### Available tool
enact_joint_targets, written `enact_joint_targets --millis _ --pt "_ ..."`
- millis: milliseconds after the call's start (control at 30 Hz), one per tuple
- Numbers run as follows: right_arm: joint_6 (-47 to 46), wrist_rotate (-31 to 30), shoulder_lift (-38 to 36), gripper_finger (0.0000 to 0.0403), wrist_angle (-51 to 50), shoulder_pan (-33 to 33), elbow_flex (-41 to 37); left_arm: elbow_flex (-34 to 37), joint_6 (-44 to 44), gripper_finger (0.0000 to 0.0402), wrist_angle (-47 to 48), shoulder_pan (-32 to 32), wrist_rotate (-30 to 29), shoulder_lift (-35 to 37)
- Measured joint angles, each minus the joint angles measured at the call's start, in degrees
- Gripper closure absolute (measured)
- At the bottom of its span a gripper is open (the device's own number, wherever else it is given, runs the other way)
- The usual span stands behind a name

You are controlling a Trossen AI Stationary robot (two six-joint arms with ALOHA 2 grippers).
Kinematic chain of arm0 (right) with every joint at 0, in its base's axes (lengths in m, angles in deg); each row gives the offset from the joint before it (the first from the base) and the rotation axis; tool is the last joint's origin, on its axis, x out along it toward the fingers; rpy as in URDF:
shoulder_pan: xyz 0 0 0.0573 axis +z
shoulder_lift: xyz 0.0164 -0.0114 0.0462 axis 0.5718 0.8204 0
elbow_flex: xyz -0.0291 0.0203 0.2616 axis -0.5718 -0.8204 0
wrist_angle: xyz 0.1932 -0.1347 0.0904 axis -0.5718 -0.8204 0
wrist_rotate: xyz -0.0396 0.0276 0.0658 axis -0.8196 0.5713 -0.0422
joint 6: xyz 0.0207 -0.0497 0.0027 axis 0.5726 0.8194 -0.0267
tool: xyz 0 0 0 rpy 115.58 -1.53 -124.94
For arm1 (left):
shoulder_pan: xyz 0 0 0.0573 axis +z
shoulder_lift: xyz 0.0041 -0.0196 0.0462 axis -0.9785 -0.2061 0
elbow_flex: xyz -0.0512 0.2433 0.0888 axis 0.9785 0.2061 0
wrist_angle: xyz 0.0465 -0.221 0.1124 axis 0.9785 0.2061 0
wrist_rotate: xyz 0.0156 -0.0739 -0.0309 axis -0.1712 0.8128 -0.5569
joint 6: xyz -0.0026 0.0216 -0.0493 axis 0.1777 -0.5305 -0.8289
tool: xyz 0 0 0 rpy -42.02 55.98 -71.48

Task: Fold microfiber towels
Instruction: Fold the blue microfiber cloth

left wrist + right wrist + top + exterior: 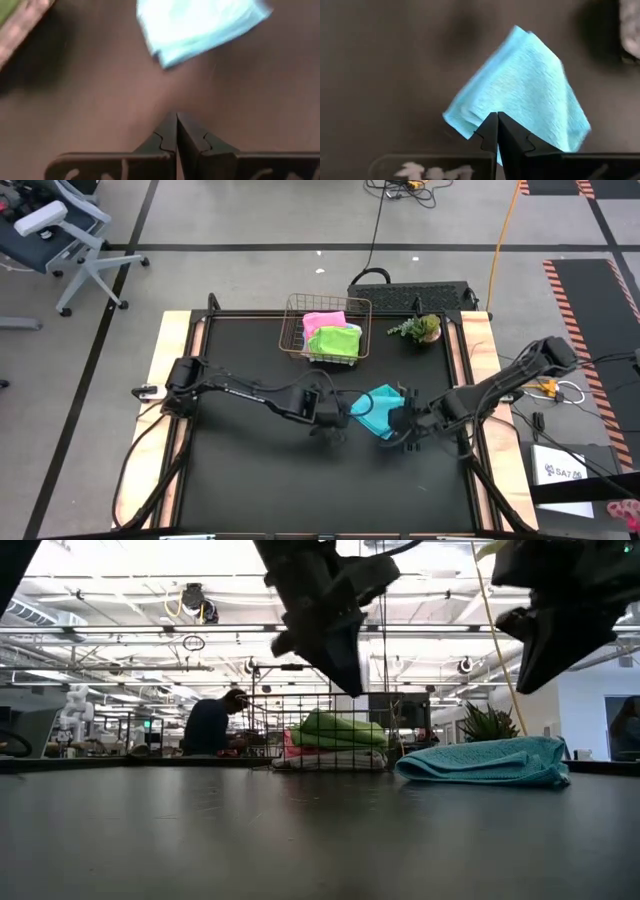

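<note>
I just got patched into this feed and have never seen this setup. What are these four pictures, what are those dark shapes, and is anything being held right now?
Two dark robot arms work over a black table. One picture looks straight down from above; one sits at table height looking across into the room; the other two ride on each arm's wrist, looking past its own fingers.

The left gripper and right gripper are both shut and hold nothing. In the table-level view both hang above the surface. Between them lies a folded cyan towel, flat on the table, touched by neither.

At the far edge stands a copper wire basket holding a pink towel and a lime green towel. A small plant stands beside it. A person sits far behind the table.
</note>
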Motion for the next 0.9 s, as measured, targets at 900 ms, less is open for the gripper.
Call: enact_joint_targets --millis 900 --pt "6.1 -3.8 11.5 0.028 -0.8 4.4 0.7 0.0 -16.2 0.0399 23.7 -4.9 -15.1 14.5"
